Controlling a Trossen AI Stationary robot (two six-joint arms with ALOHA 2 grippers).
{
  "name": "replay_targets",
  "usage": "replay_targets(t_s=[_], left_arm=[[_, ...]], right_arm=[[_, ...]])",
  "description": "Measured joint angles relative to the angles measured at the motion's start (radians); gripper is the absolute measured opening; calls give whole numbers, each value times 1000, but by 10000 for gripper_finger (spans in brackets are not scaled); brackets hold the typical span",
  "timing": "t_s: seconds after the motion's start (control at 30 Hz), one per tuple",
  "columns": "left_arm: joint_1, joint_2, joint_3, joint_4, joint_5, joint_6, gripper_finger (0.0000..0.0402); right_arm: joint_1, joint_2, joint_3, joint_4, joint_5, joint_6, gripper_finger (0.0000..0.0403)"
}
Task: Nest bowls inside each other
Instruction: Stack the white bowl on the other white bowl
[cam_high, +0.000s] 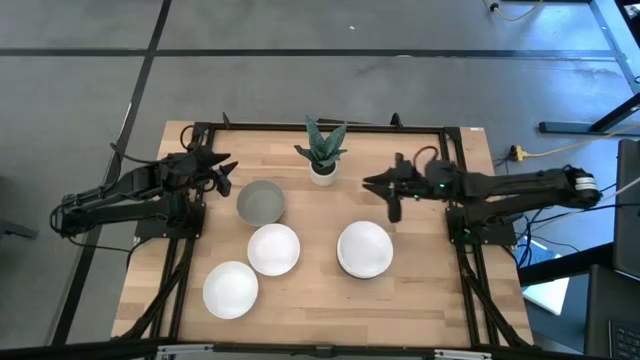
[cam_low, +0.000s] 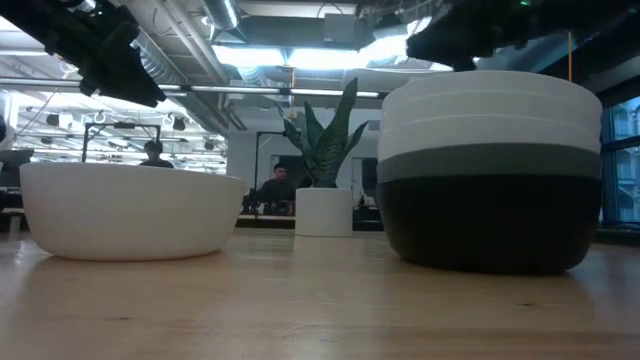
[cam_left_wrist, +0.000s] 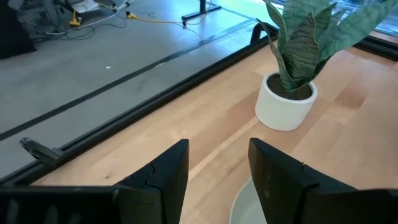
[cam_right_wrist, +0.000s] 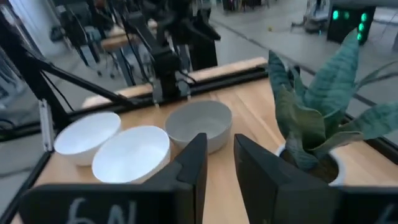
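The pale wooden plank surface, smooth with visible grain, is framed by a black metal rail. On it, toward 4 o'clock from the centre, stands the stack of nested bowls: in the low view it shows a glossy black bowl at the bottom, a matte grey band above it and smooth white rims on top. Just left of the stack, near the centre, sits a single round white bowl, and at 7 o'clock, close beside it, lies another round white bowl. A lone smooth grey bowl rests at 10 o'clock, just above the central white one. At 12 o'clock stands a small white cylindrical pot with a stiff, striped green plant.

The left gripper hovers at 10 o'clock, just beside the grey bowl's outer edge, its dark angular fingers narrowly parted and holding nothing. The right gripper hangs at 2 o'clock, above the stack's far rim, its fingers also a narrow gap apart and empty.
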Motion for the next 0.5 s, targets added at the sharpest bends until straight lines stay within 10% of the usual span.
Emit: replay_targets(t_s=[0.23,0.5], left_arm=[[-1,42,0,117,248,170,161],[-1,285,0,156,278,92,161]], right_arm=[[0,-146,-113,7,30,10,81],[0,-176,-117,11,44,6,81]])
